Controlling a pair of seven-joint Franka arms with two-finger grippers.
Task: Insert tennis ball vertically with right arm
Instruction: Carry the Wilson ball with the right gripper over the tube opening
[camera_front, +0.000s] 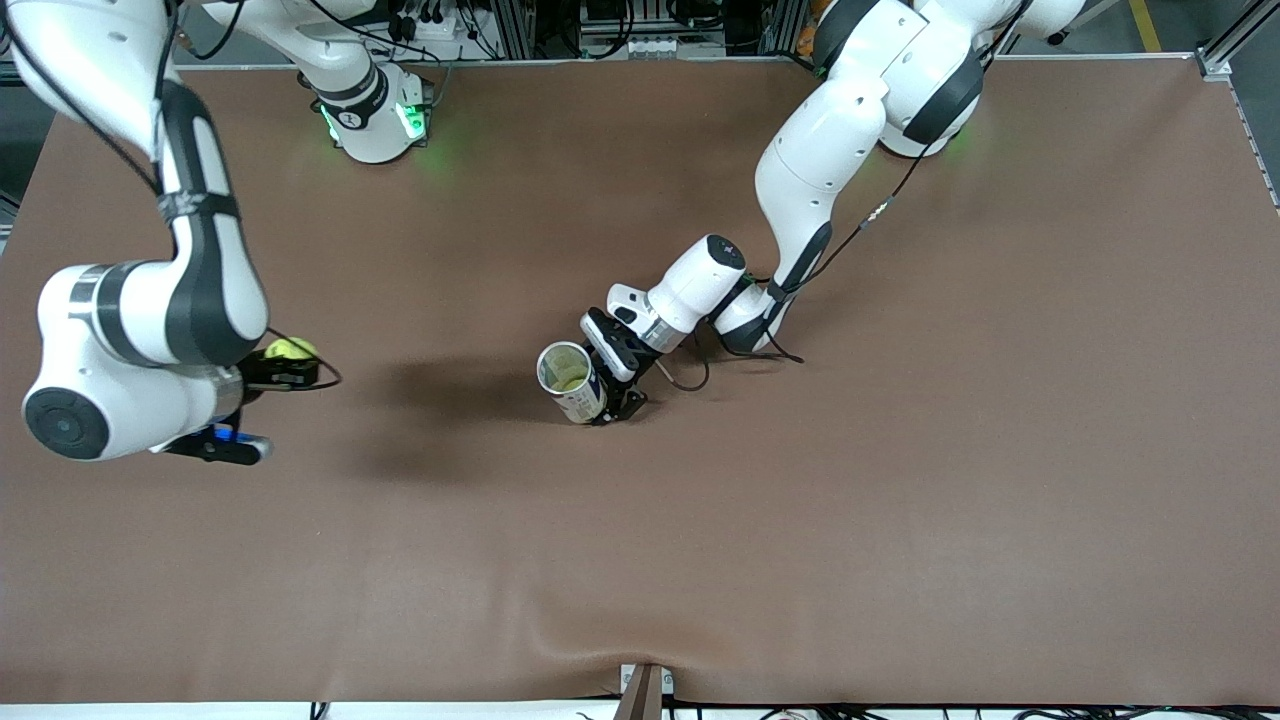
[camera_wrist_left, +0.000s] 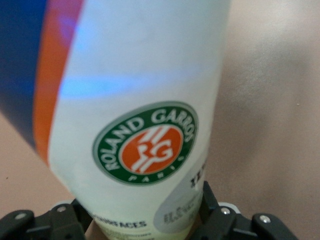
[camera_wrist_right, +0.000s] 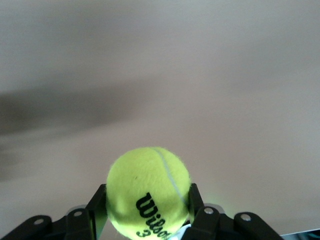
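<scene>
Yellow and fuzzy, the tennis ball (camera_front: 290, 349) is squeezed between the two fingers of the right gripper (camera_front: 287, 372), at the right arm's end of the brown table (camera_front: 900, 500). So the picking up is done. In the middle of the table, the left gripper (camera_front: 612, 392) is clamped on the can (camera_front: 570, 382), and the can's mouth is open. The ball is well apart from the can. It must be carried over and dropped in from above.
</scene>
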